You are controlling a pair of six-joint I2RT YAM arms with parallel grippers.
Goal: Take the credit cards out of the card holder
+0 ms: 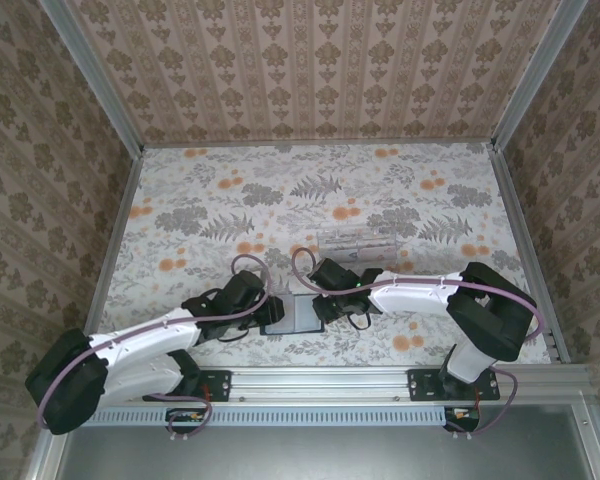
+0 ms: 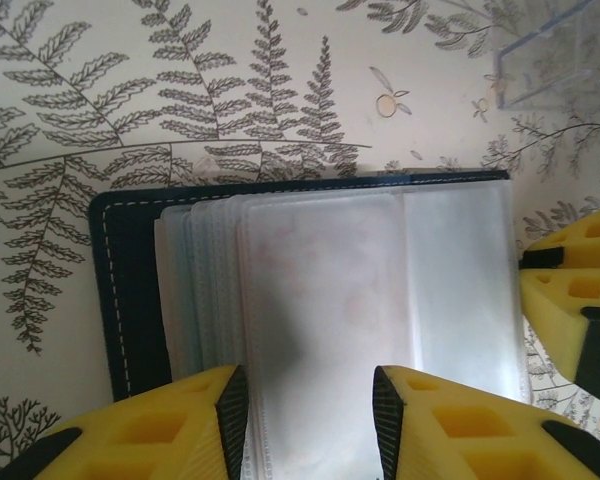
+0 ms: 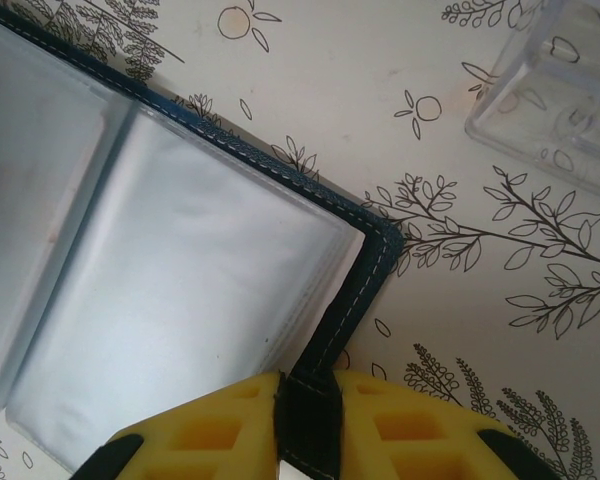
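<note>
Card holder (image 1: 292, 314) lies open on the bench (image 1: 200, 200), close to the near edge, between the two arms. Right pincer (image 3: 308, 405) is clamped on the holder's navy edge. Left pincer (image 2: 310, 400) stands apart over the clear sleeves (image 2: 450, 280), through which pale credit cards (image 2: 320, 300) show faintly. Clear tray (image 1: 355, 243) sits just beyond the holder, on the far side.

In front of me is a counter (image 1: 210, 190) with a pale cloth (image 1: 430, 175) on it. The cloth has grey leaves and little orange flowers. Up close, the leaves look like thin dark ferns. Three walls stand around it: a back wall (image 1: 320, 70), a left wall (image 1: 30, 180) and a right wall (image 1: 580, 150). All have brown paper with rows of leafy shapes. Shiny metal posts (image 1: 92, 75) run up the corners. A metal rail (image 1: 320, 382) runs along my side. The light is soft and even.
</note>
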